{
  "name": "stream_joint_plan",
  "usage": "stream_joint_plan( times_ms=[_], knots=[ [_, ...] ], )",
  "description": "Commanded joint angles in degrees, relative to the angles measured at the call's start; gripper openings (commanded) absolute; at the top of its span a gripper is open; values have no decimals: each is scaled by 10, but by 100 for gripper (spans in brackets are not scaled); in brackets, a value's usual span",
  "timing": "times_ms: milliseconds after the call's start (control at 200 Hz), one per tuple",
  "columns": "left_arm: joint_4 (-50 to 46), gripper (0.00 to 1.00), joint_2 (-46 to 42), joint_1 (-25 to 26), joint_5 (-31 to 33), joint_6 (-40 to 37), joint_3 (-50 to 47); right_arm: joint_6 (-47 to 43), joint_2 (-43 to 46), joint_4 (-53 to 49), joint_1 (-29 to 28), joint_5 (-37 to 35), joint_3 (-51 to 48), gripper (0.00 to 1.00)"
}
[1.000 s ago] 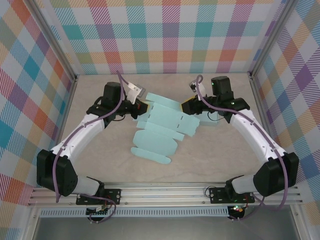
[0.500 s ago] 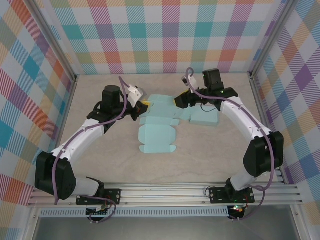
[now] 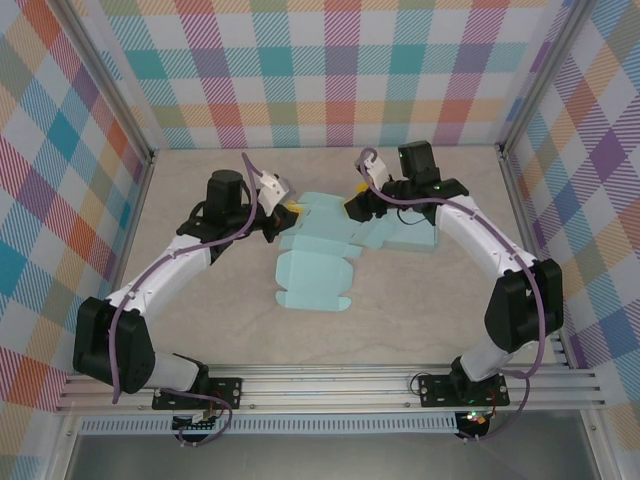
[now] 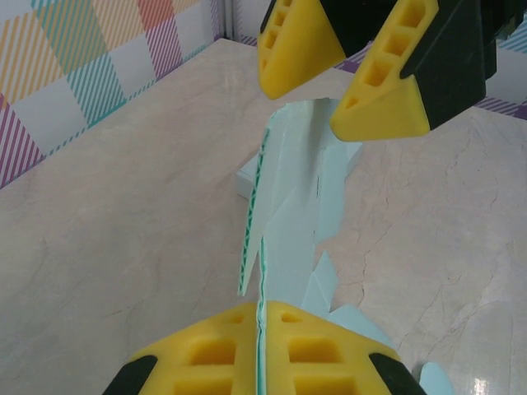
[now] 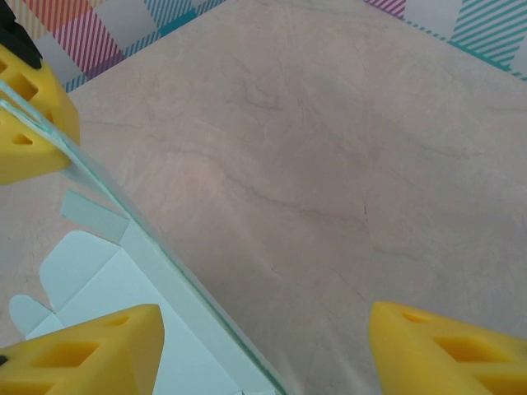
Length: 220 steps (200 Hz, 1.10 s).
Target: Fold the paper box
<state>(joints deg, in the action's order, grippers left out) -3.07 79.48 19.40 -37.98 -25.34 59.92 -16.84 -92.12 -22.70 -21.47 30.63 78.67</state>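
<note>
Item: box (image 3: 315, 268), a pale blue flat blank, not yet folded.
Location: middle of the table (image 3: 430, 310). In the top view its broad panel lies flat toward 6 o'clock, and smaller flaps reach toward 12 and 2 o'clock.
Left gripper (image 4: 260, 313): clenched on a lifted strip at the blank's 10 o'clock corner, with the sheet pinched edge-on between my pads.
Right gripper (image 5: 263, 329): released, fingers spread wide. They straddle the far end of the same strip at about 1 o'clock. I cannot tell whether either pad touches it.
Step in hand (my judgement): take a second hold on the strip so the wall can be creased upright.
Method: hold my left pinch firm and level. Centre the sheet between my right pads before closing, then close squarely on the flat face and not on a tab.
Fold advice: turn both wrists together about the score line, with the broad panel left lying flat on the table.
Handling note: the card looks thin and springy, so uneven pull would likely bow it.
Risk: closing off-centre could buckle the strip or drag the blank toward 12 o'clock.
</note>
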Motion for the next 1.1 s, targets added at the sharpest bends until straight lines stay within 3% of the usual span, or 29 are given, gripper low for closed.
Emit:
stream_joint_plan(
  times_ms=[0, 130, 355, 625, 680, 770, 840, 975, 1095],
  knots=[
    [-4, 0, 6, -8, -23, -7, 22, -22, -10, 9, -5, 27, -12, 65],
    [-2, 0, 9, -9, -24, -2, 23, -22, -14, 9, -6, 26, -22, 55],
    [1, 0, 20, -12, -7, 21, 21, -19, -8, 14, -17, -8, -34, 20],
    [32, 0, 40, -27, 18, 103, -4, -56, -19, 25, -89, -214, -53, 0],
    [31, 17, 43, -29, 34, 109, -7, -66, -29, 26, -102, -253, -52, 0],
    [7, 58, 38, -37, 65, 103, -3, -86, -40, 25, -120, -298, -46, 0],
    [-16, 66, 23, -46, 100, 87, 4, -103, -45, 15, -129, -306, -38, 0],
    [-46, 68, -7, -60, 141, 23, 27, -134, -47, 0, -142, -297, -28, 0],
    [-72, 69, 3, -60, 128, -65, 57, -152, -47, -8, -147, -270, -21, 0]
  ],
)
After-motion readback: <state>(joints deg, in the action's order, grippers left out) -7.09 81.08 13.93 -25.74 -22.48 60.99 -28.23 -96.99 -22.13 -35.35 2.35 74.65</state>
